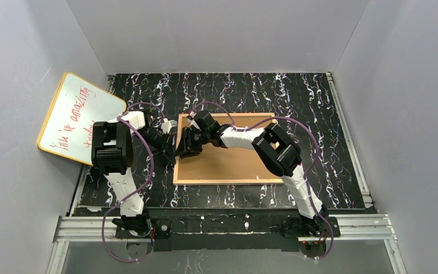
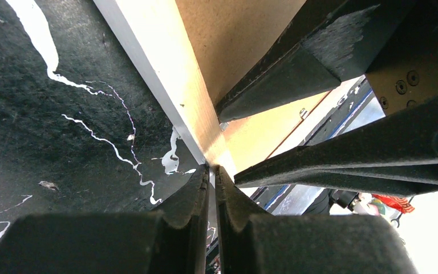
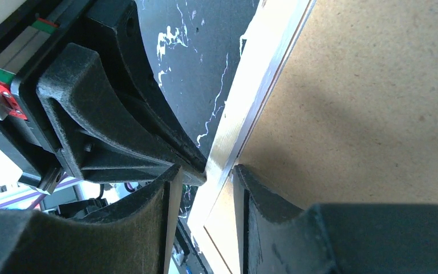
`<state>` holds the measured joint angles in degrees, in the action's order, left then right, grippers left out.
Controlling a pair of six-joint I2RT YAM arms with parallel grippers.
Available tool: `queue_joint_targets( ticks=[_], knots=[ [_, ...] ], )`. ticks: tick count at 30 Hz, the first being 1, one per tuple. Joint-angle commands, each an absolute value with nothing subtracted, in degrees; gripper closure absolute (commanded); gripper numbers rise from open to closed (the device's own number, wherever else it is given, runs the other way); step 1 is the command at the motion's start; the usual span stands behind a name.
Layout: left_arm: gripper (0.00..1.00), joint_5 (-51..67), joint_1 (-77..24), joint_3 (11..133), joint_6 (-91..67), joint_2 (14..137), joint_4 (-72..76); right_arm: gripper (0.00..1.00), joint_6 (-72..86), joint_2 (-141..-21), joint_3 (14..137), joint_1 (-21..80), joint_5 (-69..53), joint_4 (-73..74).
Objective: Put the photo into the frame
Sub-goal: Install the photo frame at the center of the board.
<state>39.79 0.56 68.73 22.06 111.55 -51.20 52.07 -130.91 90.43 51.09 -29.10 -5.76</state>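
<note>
The frame point(image 1: 228, 181) lies face down on the black marbled mat, tan wood up, with the plain brown backing board point(image 1: 228, 157) inside it. The photo is not in view. Both grippers meet at the frame's left rail. My left gripper point(image 1: 174, 151) is shut, and its tips point(image 2: 212, 171) touch the rail's point(image 2: 188, 97) outer edge. My right gripper point(image 1: 183, 149) is open and straddles that rail point(image 3: 256, 85). One of its fingers is over the backing board point(image 3: 376, 103) and the other is outside the rail, midpoint point(image 3: 205, 171). The left gripper's fingers point(image 3: 120, 114) lie just beside it.
An orange-rimmed whiteboard point(image 1: 80, 117) with red handwriting leans against the left wall. Grey walls close in the mat on the left, back and right. An aluminium rail point(image 1: 228, 225) runs along the near edge by the arm bases.
</note>
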Motion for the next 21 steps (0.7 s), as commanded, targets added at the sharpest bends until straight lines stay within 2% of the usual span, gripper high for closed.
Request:
queue_joint_targets(
  ticks=[1, 6, 11, 15, 21],
  knots=[
    [0.94, 36.12, -0.26, 67.30, 24.28, 111.37, -49.48, 0.53, 50.02, -131.61, 92.08, 51.53, -28.86, -3.69],
    [0.94, 35.51, -0.20, 68.51, 24.98, 110.82, -50.89, 0.51, 49.44, -129.15, 94.35, 49.22, -28.30, -2.12],
    [0.93, 35.21, 2.08, 72.76, 28.37, 110.22, -55.71, 0.37, 48.44, -120.40, 90.95, 43.72, -26.37, -2.35],
    [0.92, 33.21, 2.67, 73.54, 31.69, 109.44, -57.70, 0.26, 47.97, -109.57, 82.50, 36.58, -23.67, -2.22],
    [0.90, 32.60, 1.79, 67.71, 34.23, 106.95, -56.42, 0.08, 44.18, -94.45, 68.29, 23.54, -9.80, 6.15]
  ],
)
